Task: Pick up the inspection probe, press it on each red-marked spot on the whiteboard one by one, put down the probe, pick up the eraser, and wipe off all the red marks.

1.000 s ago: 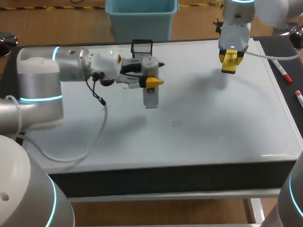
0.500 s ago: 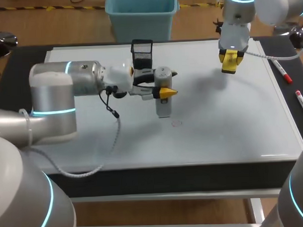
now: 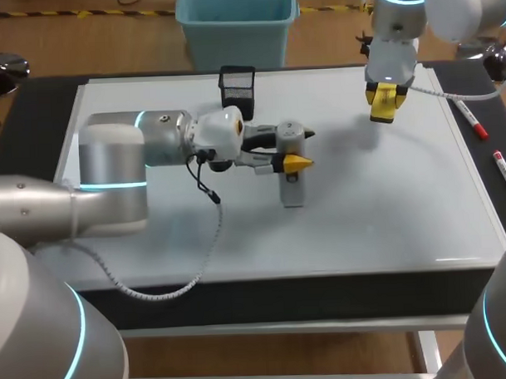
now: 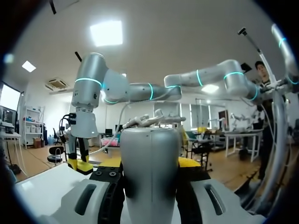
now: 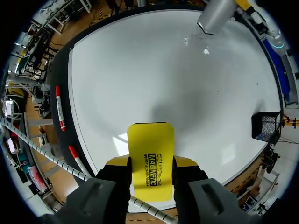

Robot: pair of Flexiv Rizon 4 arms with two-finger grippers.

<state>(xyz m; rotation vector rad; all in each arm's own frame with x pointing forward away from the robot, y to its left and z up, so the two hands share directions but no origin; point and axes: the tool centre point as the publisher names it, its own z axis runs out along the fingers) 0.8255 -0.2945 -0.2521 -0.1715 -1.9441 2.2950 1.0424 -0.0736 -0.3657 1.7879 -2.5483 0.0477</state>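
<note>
Now the left end effector point(image 3: 297, 150), clamping the probe point(image 3: 292, 188), is sliding rightward. The right end effector point(image 3: 385, 102) is still gripping the eraser point(image 5: 150, 154).

Worktop point(image 3: 22, 110): one; dark matte top, black front edge; pale metal frame rail point(image 3: 283, 328) beneath; upright leg point(image 3: 425, 350) of the same frame toward the right; light even, shadows soft and grey.

You're in a robotics lab: your left arm point(image 3: 111, 161) and right arm point(image 3: 395, 35) work at a table point(image 3: 34, 106) bearing a flat whiteboard point(image 3: 386, 201), red markers point(image 3: 471, 122) and a mesh holder point(image 3: 237, 86).
</note>
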